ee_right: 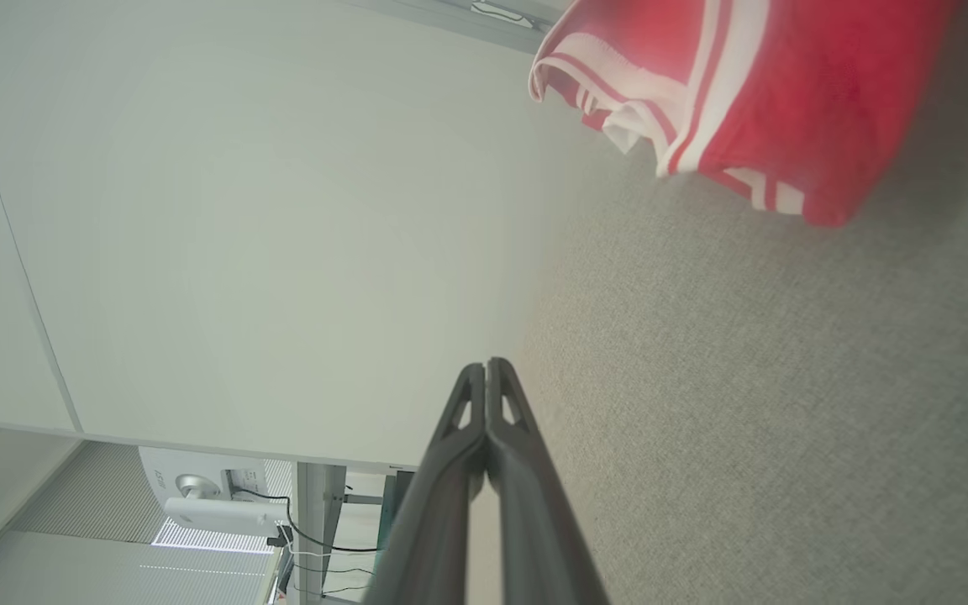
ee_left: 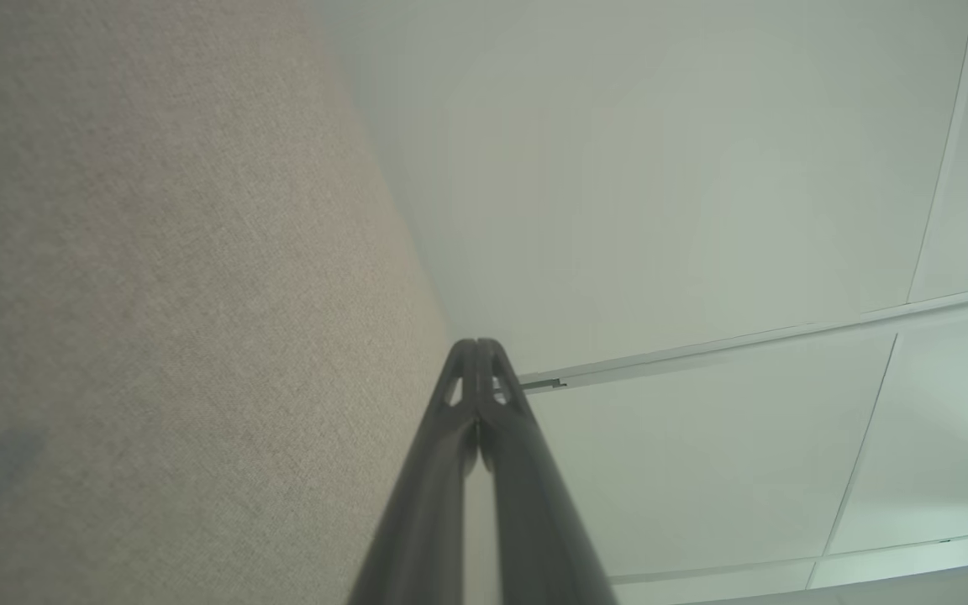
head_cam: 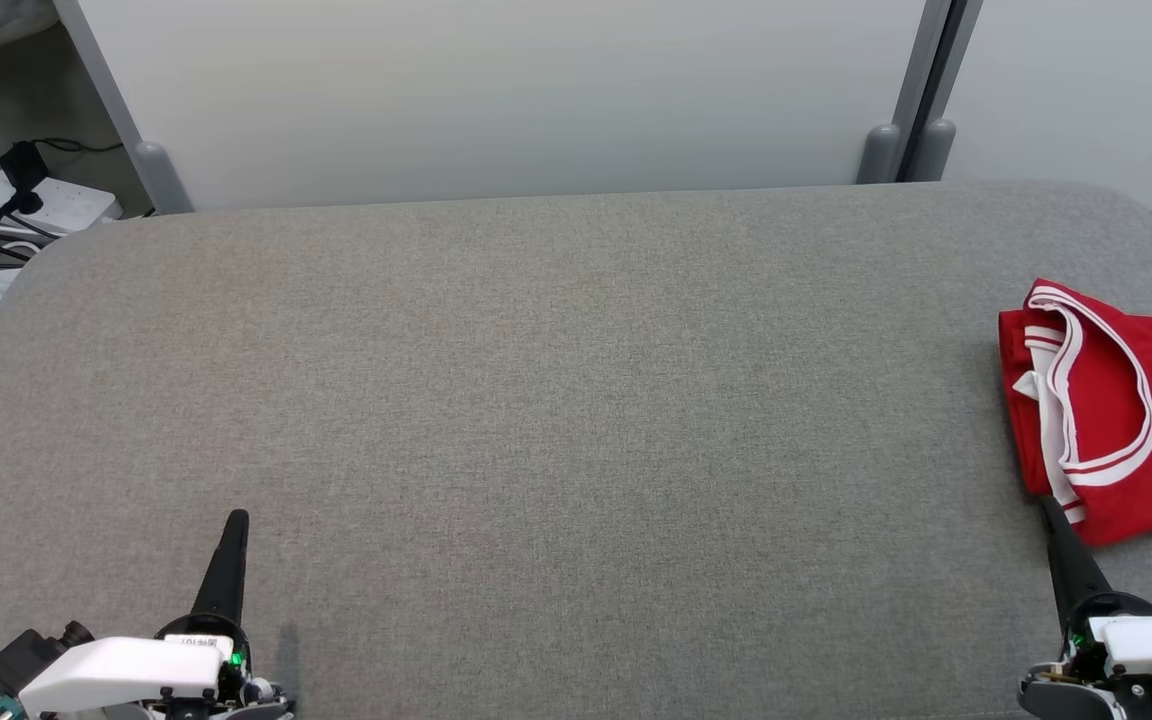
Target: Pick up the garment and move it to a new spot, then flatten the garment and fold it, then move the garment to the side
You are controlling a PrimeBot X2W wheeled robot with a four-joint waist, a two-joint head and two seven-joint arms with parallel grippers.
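Note:
The garment [head_cam: 1111,415] is red with white striped trim and lies folded in a compact bundle at the right edge of the grey padded surface [head_cam: 556,400]. In the right wrist view the garment [ee_right: 795,92] fills the upper right corner. My right gripper [head_cam: 1048,505] is shut, its tip at the garment's near left corner; I cannot tell if it touches. Its fingers [ee_right: 484,378] are pressed together with nothing between them. At the lower left my left gripper [head_cam: 236,520] is shut and empty, far from the garment, seen against pale panels [ee_left: 477,346].
White partition panels [head_cam: 516,90] stand behind the surface. A power strip with cables [head_cam: 26,205] lies on the floor at the far left. The grey surface [ee_right: 786,403] is bare between the two grippers.

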